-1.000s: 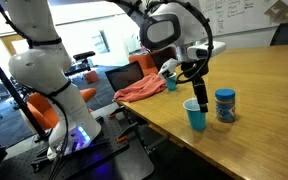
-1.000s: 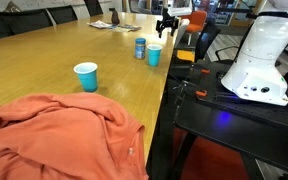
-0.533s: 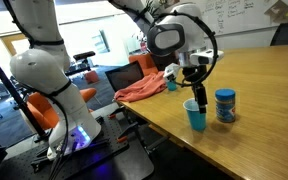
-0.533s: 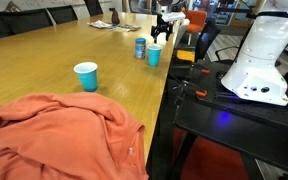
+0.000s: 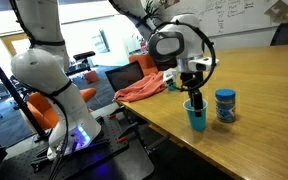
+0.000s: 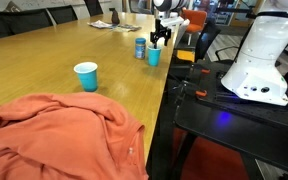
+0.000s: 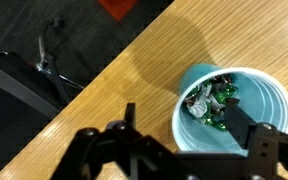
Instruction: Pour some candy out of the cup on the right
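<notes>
Wooden table [image 7: 112, 92] — cup [image 7: 276, 98] rim between spread fingers [image 7: 247, 126], candy [image 7: 212, 103] inside.

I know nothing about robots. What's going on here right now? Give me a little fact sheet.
table: wooden
cup: light blue, upright, near the table edge
candy: small dark and silvery pieces inside the cup
hand: open, low over the cup's rim
jar: blue, beside the cup
cloth: orange, crumpled on the table
</notes>
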Robot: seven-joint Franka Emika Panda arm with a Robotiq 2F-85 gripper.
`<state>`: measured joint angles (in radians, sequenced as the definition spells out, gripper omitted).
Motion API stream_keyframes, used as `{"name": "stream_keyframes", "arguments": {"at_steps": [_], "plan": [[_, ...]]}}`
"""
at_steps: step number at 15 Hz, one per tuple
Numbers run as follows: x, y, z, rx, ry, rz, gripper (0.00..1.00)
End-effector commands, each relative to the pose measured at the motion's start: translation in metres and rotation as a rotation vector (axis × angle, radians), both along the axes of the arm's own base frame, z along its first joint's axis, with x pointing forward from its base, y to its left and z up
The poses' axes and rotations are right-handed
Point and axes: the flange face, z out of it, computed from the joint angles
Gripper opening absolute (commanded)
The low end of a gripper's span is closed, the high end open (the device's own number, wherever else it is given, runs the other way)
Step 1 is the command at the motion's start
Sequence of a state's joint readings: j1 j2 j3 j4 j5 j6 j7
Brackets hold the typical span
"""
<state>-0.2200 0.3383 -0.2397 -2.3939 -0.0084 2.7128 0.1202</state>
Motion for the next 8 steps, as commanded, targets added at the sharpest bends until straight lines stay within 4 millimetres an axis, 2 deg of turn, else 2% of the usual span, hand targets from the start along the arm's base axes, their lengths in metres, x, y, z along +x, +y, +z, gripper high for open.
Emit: {"name": "stream_keyframes", "arguments": {"at_steps": [1,8], "plan": [[0.0047,0.0083,-0.0086,-0.003,0.009,0.021,0.58],[0.0090,0.0170,-0.0111,-0.010,0.015,0.036,0.05]]}}
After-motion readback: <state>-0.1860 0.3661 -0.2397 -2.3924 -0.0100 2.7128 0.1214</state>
